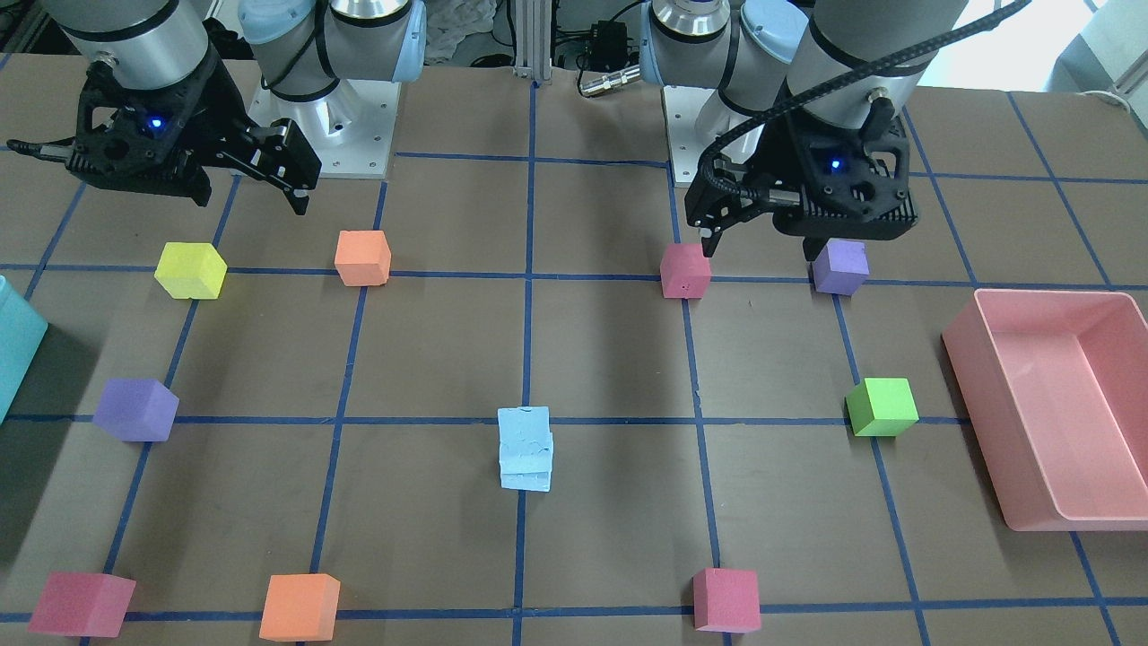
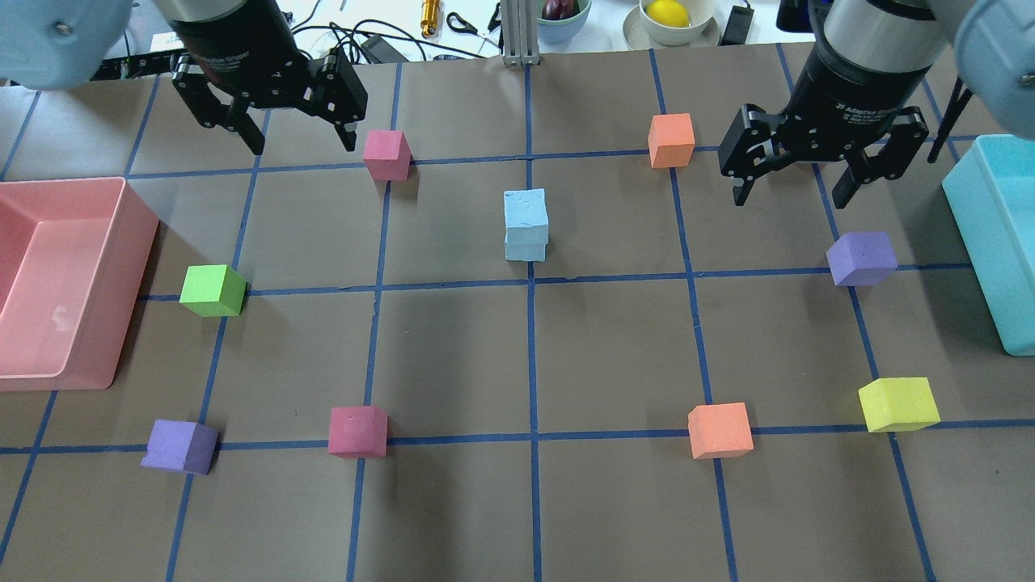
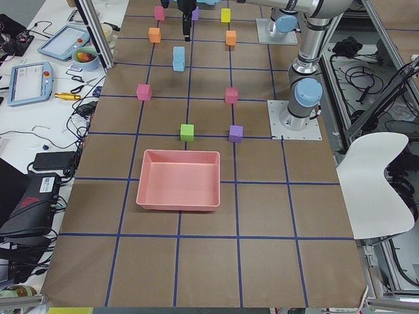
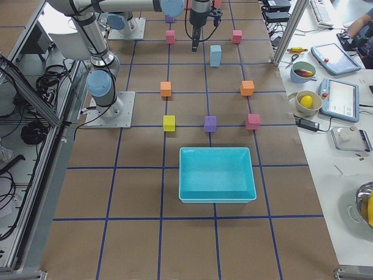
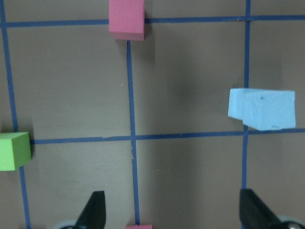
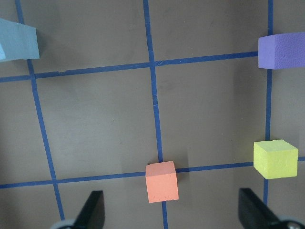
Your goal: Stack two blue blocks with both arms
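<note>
The two blue blocks stand stacked just beyond the table's middle: the upper one (image 2: 525, 210) sits on the lower one (image 2: 525, 246), slightly offset. The stack also shows in the front view (image 1: 526, 449) and the left wrist view (image 5: 262, 109). My left gripper (image 2: 303, 145) is open and empty above the table, at the far left beside a pink cube (image 2: 386, 153). My right gripper (image 2: 788, 198) is open and empty at the far right, near an orange cube (image 2: 671, 139). Neither gripper touches the stack.
A pink bin (image 2: 129, 242) sits at the left edge and a teal bin (image 2: 970, 218) at the right edge. Green (image 2: 212, 289), purple (image 2: 861, 257), yellow (image 2: 897, 402), orange (image 2: 720, 429), pink (image 2: 356, 430) and purple (image 2: 179, 445) cubes are scattered around.
</note>
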Controlling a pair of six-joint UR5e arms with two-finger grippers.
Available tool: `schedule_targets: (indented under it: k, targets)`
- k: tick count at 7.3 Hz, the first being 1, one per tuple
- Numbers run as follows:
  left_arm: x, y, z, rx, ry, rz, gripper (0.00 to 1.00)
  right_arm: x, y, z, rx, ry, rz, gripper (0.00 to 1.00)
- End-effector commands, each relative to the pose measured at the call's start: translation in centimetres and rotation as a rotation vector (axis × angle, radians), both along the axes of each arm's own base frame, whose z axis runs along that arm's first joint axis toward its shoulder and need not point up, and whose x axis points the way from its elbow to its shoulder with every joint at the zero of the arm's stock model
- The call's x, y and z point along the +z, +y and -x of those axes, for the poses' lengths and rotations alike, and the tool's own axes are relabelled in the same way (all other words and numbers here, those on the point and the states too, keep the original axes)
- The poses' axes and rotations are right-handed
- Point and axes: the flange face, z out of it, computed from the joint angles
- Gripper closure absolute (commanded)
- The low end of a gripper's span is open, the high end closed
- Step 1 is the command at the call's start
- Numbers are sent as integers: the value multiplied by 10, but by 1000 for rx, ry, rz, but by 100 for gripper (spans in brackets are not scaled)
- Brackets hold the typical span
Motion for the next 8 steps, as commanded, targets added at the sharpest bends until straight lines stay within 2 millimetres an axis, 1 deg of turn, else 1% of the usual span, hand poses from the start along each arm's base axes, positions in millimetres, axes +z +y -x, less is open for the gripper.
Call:
schedule_targets:
  k: [1, 2, 3, 4, 6, 8]
  targets:
    - [-10, 25, -3, 1, -3, -37, 0, -1, 0, 0, 0, 0, -1, 0]
    - [-7, 25, -6, 1, -1, -16, 0, -1, 1, 1, 1, 0, -3, 0]
    - [-3, 18, -18, 25, 3, 24, 0, 1, 2, 0, 3, 0, 2, 0]
    - [-3, 19, -22, 35, 0, 24, 0, 1, 2, 0, 3, 0, 0, 0]
    - [2, 21, -19, 32, 4, 44, 0, 1, 2, 0, 3, 0, 2, 0]
    - [2, 21, -20, 32, 1, 44, 0, 1, 2, 1, 1, 0, 0, 0]
